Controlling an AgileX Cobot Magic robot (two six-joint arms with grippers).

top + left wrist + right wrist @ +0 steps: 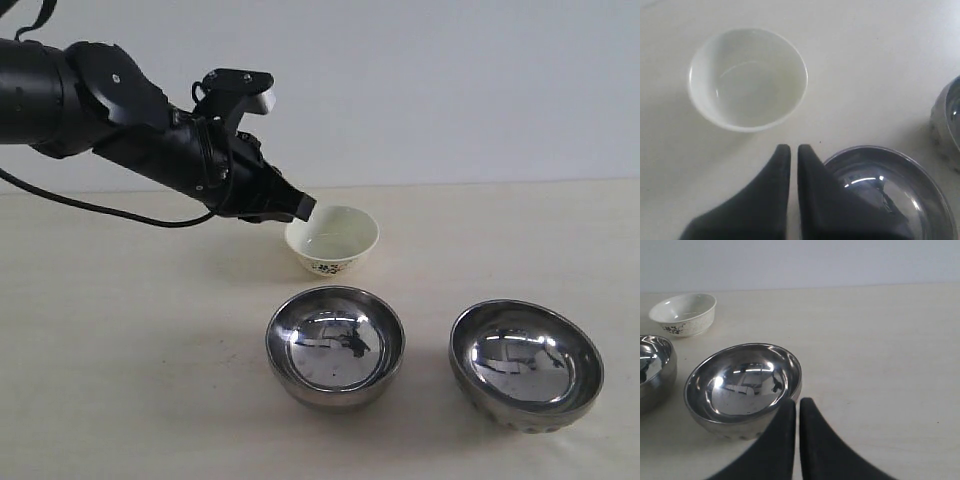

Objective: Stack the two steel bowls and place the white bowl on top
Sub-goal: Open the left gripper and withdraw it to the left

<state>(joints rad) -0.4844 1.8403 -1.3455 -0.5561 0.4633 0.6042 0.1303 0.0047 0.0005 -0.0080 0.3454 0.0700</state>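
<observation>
In the left wrist view the left tool (pixel 794 148) covers part of the nearer steel bowl (pixel 900 200), which also runs off the edge, the other steel bowl (pixel 951 117) is just a sliver there, and in the right wrist view the white bowl (pixel 684 314) carries a dark print too small to read.

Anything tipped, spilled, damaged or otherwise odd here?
Nothing stands out. The white bowl, the left steel bowl and the right steel bowl all sit upright, empty and apart on the table, with no spill or visible damage. The left end effector hangs shut near the white bowl, holding nothing.
</observation>
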